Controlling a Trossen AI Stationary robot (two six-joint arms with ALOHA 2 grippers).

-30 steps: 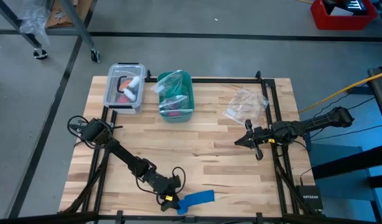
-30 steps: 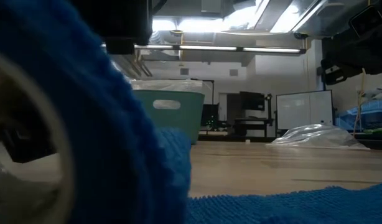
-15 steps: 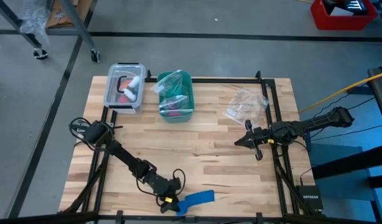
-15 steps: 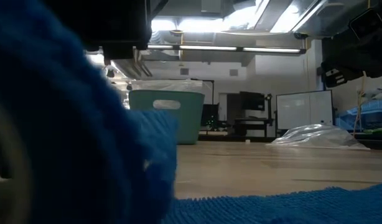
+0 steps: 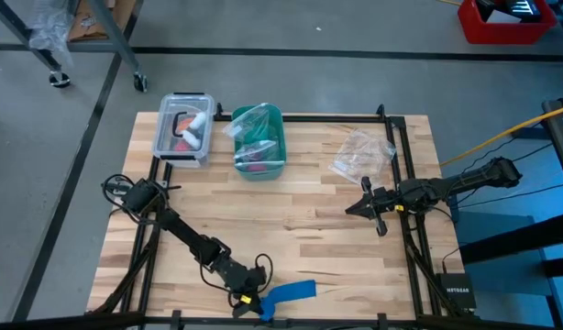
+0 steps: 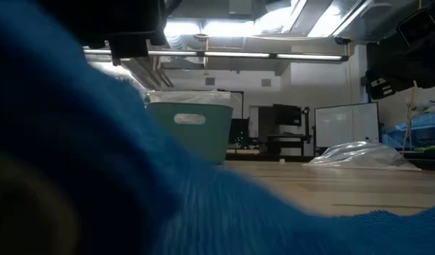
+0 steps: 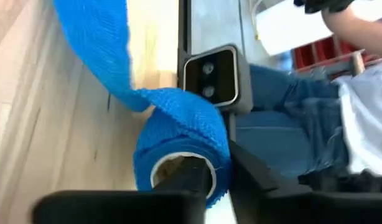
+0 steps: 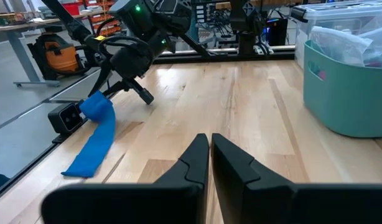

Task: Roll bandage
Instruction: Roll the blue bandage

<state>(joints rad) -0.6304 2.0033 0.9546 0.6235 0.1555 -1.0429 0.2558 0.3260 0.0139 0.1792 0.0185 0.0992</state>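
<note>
table (image 5: 318, 229) | bandage (image 5: 291, 293) | teal bin (image 5: 259, 147) | clear box (image 5: 182, 128) | bag (image 5: 362, 153)

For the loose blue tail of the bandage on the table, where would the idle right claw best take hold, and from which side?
Probably the free end of the bandage, farthest from the rolled part held in the left claw. The strip lies flat on the table, so a top-down pinch across its narrow width suits, coming from the right claw's own side. That claw is shut and would need opening first.

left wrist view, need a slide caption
Left gripper clamps the partly rolled blue bandage, its loose tail trailing across the wooden table.
</note>
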